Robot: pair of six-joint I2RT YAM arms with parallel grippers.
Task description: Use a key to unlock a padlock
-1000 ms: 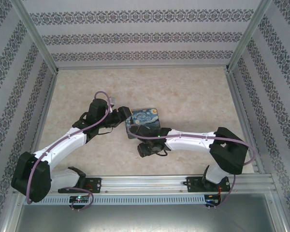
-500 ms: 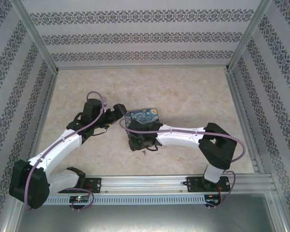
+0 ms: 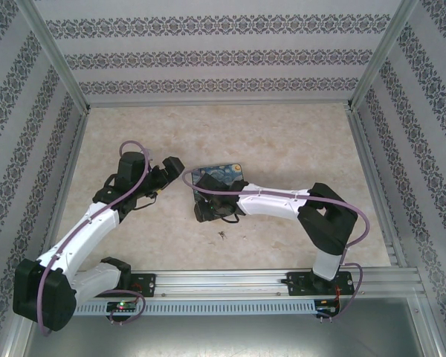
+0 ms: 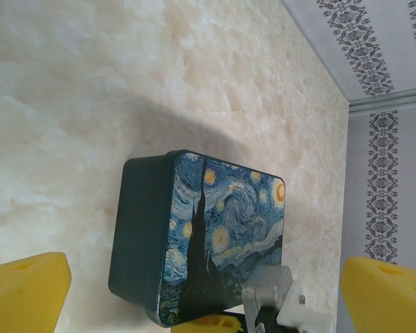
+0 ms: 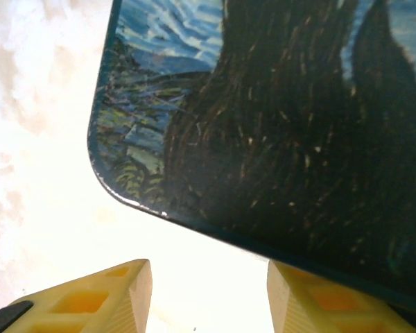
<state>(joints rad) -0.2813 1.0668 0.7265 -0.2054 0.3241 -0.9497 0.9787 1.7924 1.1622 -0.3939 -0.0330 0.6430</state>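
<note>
Key (image 3: 221, 235): loose on table (image 3: 297, 141) | left hand (image 3: 175, 169): spread wide, empty | right hand (image 5: 208, 298): part-open, empty, at tin (image 3: 223, 177)

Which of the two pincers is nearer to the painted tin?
The right pincer: it sits at the near corner of the tin, whereas the left pincer stands apart, to its left.

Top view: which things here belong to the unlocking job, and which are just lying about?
Job: small dark item, too small to identify, maybe the key or padlock; left tool and right tool, both open.
Lying about, probably: Starry Night tin, its contents hidden.
</note>
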